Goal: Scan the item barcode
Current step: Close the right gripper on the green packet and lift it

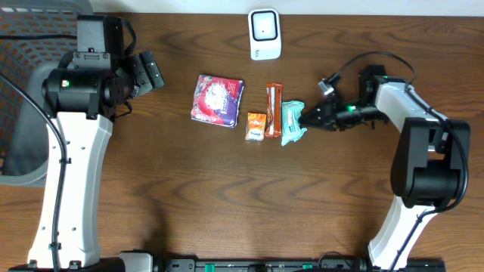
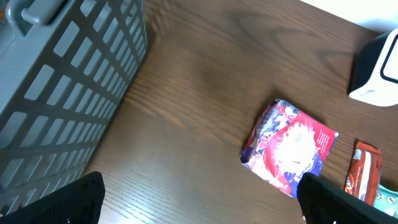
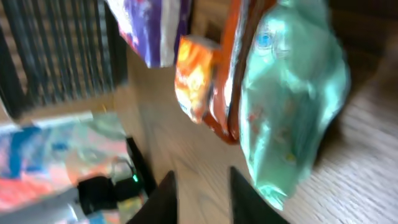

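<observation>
Lining up a pick, by my read. The right gripper (image 1: pixel 307 117) is out at 3 o'clock on the table (image 1: pixel 189 189), with its tips at the 3 o'clock edge of the teal packet (image 1: pixel 292 122). I take that packet as the item to scan. It lies flat on the wood and is not lifted.

In the right wrist view the right gripper (image 3: pixel 202 186) has its fingers (image 3: pixel 168 196) a little apart. There is bare wood in the gap and nothing pinched. The teal packet (image 3: pixel 292 93) is just ahead of the tips, not between them. Too blurred to say if a tip touches the wrapper.

Next move, as I see it:
- Get the jaws around the packet's near edge and close.
- Lift and carry it toward 11 o'clock, to the scanner (image 1: pixel 265 34).
- Turn the barcode side toward the scanner window. No barcode shows in any view, so a re-orient may be needed.

Around it, big to small:
- Grey basket (image 1: pixel 17 98) at 9 o'clock, well apart.
- Left gripper (image 1: pixel 147 72) at 10 o'clock, fingers spread wide and empty, clear of the work.
- Scanner at 12 o'clock, with open wood in front of it.
- Purple-red packet (image 1: pixel 218 100), well clear of the teal one.
- Brown-orange bar (image 1: pixel 273 109), pressed against the teal packet's 9 o'clock side.
- Small orange sachet (image 1: pixel 256 126), just beside the bar.

Risk: pushing in instead of pinching would shove the teal packet into the bar and move the row. The route to the scanner passes over the bar's top end, so lift before moving across.
</observation>
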